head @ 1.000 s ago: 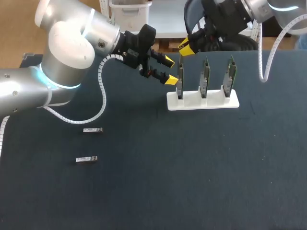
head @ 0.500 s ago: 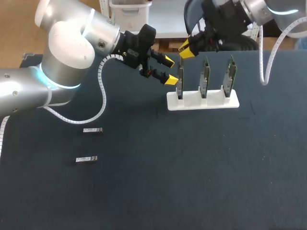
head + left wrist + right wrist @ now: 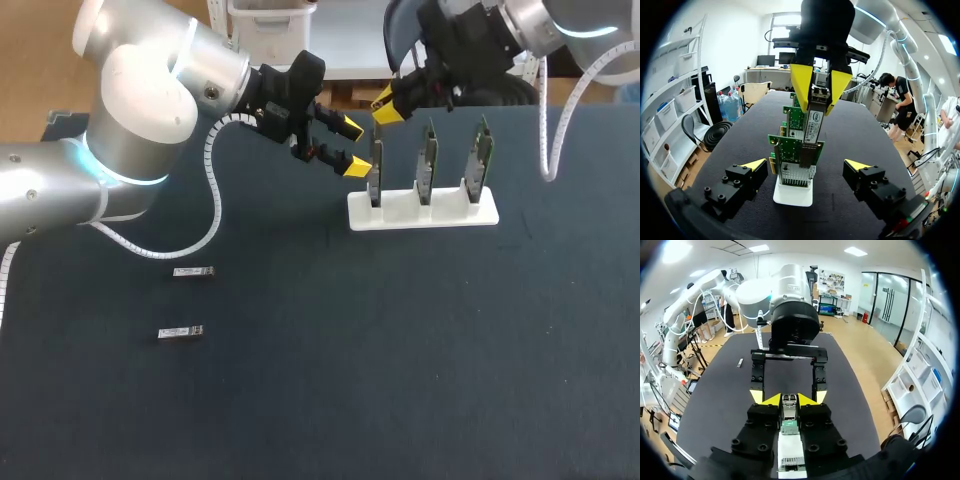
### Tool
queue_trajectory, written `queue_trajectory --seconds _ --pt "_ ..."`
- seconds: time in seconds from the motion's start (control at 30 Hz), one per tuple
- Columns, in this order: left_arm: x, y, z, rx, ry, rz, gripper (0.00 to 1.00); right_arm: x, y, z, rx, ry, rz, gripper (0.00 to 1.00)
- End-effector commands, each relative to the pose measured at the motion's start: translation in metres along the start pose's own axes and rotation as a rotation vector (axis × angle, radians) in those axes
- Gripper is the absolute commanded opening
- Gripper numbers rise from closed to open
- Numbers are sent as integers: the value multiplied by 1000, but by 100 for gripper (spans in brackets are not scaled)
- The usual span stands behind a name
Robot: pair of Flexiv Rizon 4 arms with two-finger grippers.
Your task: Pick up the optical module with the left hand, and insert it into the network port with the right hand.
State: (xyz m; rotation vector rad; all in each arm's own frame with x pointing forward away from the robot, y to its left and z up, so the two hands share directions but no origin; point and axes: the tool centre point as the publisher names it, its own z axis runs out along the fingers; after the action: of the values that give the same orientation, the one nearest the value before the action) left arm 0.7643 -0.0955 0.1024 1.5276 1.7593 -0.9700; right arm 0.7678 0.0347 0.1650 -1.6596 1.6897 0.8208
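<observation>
On the dark navy matte table top (image 3: pixel 420 380), biggest item first. Grey-and-white left arm (image 3: pixel 140 110) comes in from the side. Left gripper (image 3: pixel 353 146) sits just beside the end of the rack, fingers spread wide. Right arm (image 3: pixel 545 20) reaches down from the far corner. Right gripper (image 3: pixel 819 95) hangs over the same end of the rack, yellow tips pinching the slim silver optical module (image 3: pixel 812 127) from both sides. Module is upright, lower end against the nearest board; can't tell whether it is seated in a port. White plastic rack (image 3: pixel 422 211) stands near the table's far edge and holds three upright green circuit boards (image 3: pixel 428 160) in a row. Two small spare silver modules (image 3: pixel 193 271) (image 3: pixel 181 332) lie flat, well apart from the rack, near the left arm.
</observation>
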Motion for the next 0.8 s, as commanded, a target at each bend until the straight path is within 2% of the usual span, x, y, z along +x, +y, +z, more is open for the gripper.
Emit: queue_trajectory --seconds 0.03,0.8 --pt "-1 2 1 5 5 -1 100 -3 4 -3 11 -5 -11 0" --pt "-1 2 1 5 5 -1 100 4 3 1 11 6 7 0"
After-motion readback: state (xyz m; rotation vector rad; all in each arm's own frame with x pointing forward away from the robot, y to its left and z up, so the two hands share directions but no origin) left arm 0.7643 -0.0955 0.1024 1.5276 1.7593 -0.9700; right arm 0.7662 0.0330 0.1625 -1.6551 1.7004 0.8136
